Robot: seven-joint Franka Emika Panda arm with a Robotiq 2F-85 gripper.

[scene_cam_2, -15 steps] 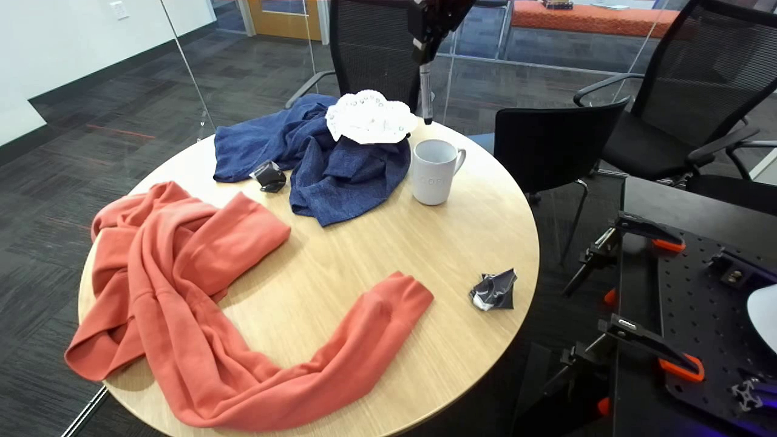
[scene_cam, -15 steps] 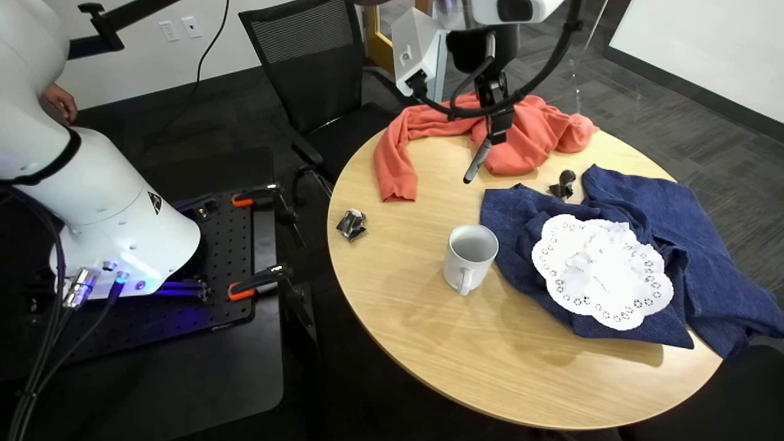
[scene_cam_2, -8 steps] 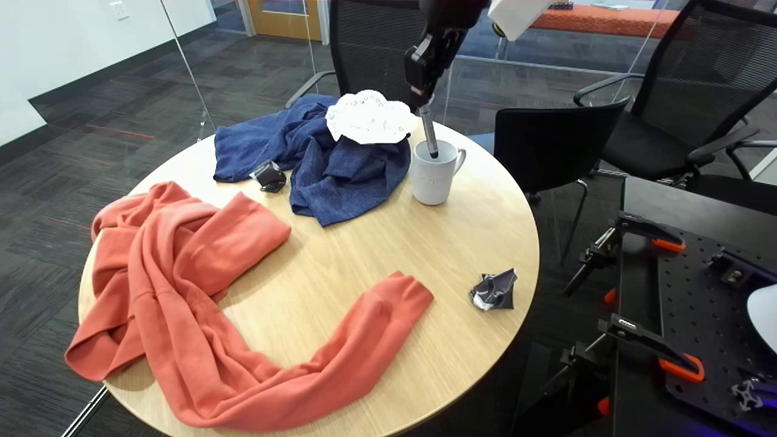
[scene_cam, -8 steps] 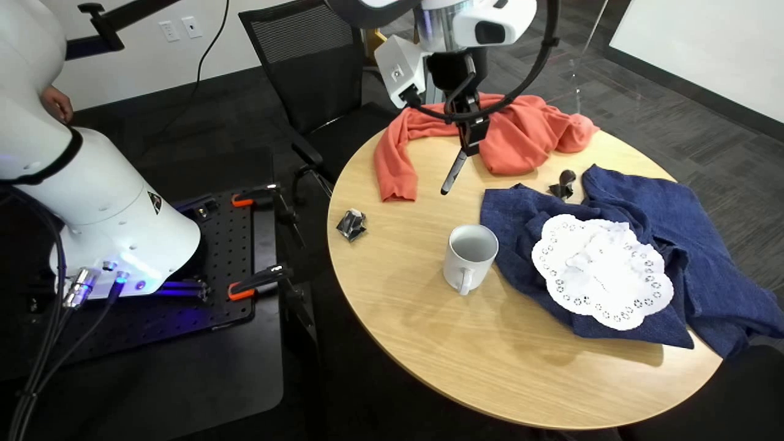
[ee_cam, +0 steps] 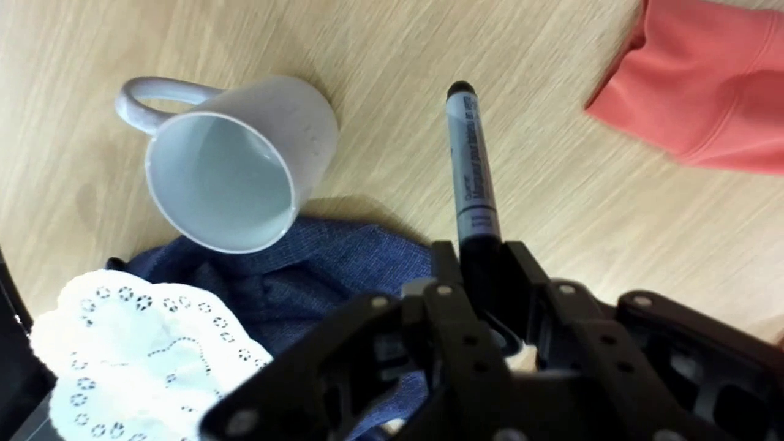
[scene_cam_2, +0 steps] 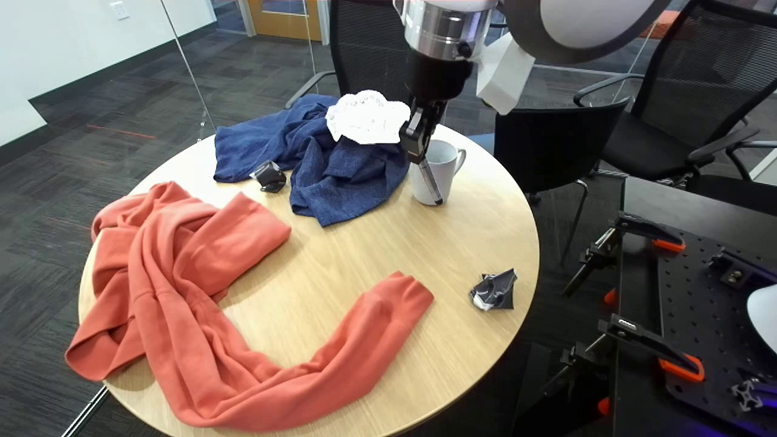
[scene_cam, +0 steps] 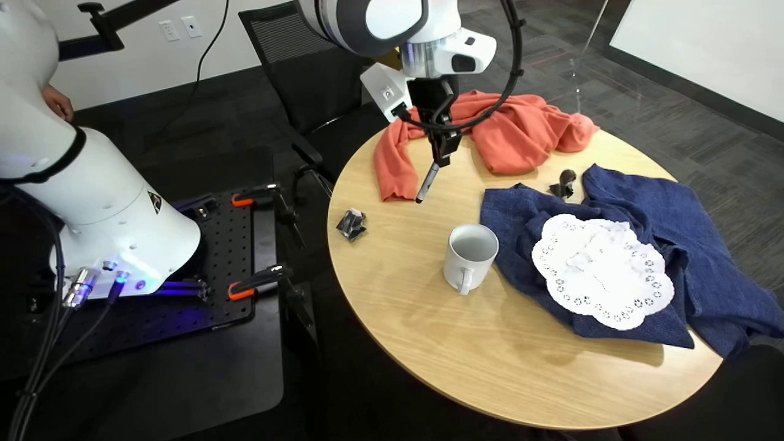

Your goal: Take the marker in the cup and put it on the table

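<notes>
The gripper (ee_cam: 481,250) clamps the marker (ee_cam: 470,159) above the table (scene_cam: 392,294), outside the cup (ee_cam: 303,125)

Two fingers (ee_cam: 528,266) press from either side on a dark stretch near one end of the marker. The rest juts out beyond them: a pale grey barrel with small lettering, ending in a black tip. In both exterior views it slants downward, that tip lowest, held in the air over the wood. In an exterior view it crosses in front of the cup; the wrist view shows the two apart. Above the gripper bends the white arm (scene_cam: 392,21).

The cup, whitish with a handle on its side, stands upright on the table, just beside a dark blue cloth (scene_cam: 704,245); whether they touch I cannot tell. A white lace doily (scene_cam: 606,275) lies on the blue cloth, and a small black object (scene_cam_2: 269,177) rests near it. Across the table spreads an orange-red garment (scene_cam_2: 164,315), one sleeve (scene_cam_2: 364,340) curving out. Well apart from the cup, by the table's edge, sits a crumpled dark wrapper (scene_cam_2: 493,291). Past the edge stand black chairs (scene_cam_2: 558,139) and a black bench (scene_cam: 220,380) bearing the arm's base (scene_cam: 128,214).
</notes>
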